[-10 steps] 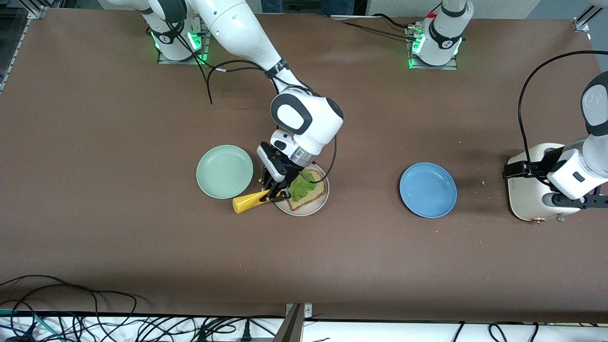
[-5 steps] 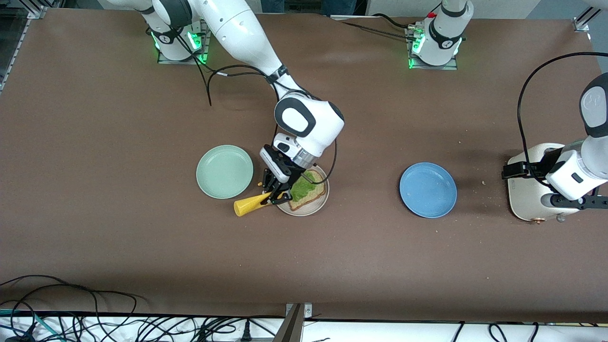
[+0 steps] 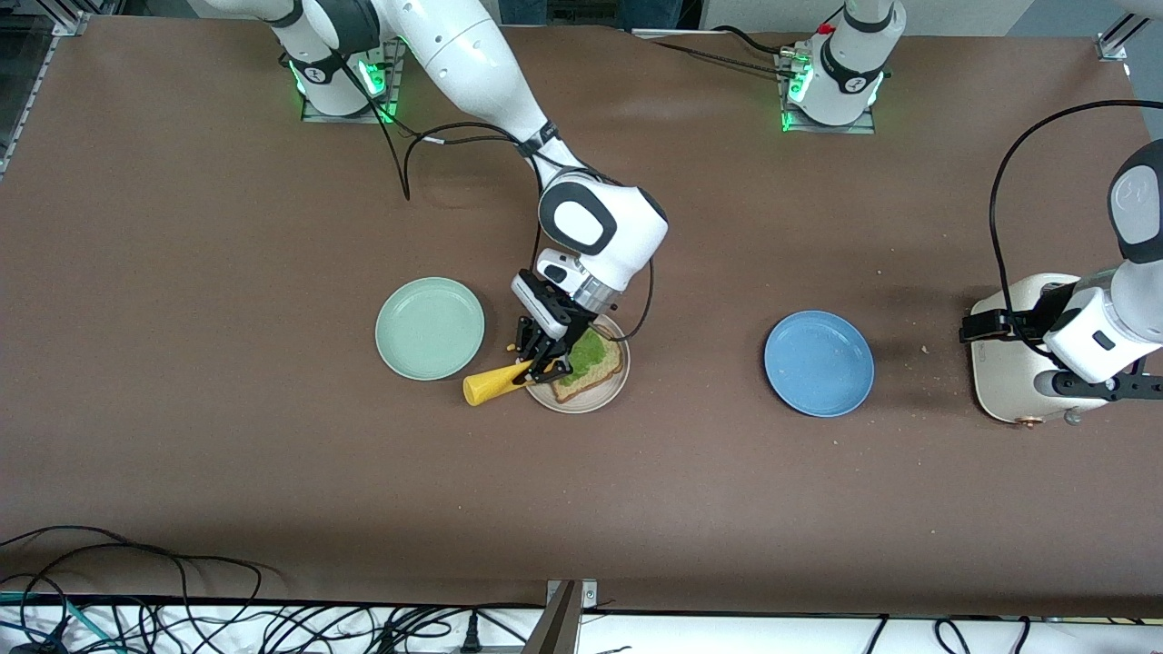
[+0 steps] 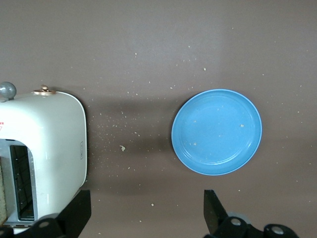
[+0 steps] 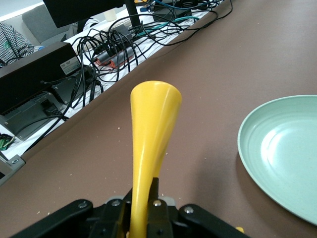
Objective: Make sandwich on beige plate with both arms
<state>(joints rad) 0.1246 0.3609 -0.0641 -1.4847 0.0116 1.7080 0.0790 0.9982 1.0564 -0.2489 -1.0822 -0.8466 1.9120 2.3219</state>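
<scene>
Right pincer (image 3: 538, 365) clamped on yellow cone-shaped bottle (image 3: 491, 384), over beige plate (image 3: 595, 396) rim; bread slice (image 3: 600, 368) with lettuce (image 3: 586, 350) on plate. Left pincer (image 4: 143, 213) wide, waiting above toaster (image 3: 999, 363) end.

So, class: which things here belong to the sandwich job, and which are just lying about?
Job:
- beige plate
- bread slice with lettuce
- right gripper shut on yellow bottle
- left gripper, open, over toaster

Lying about:
- mint-green plate
- blue plate
</scene>
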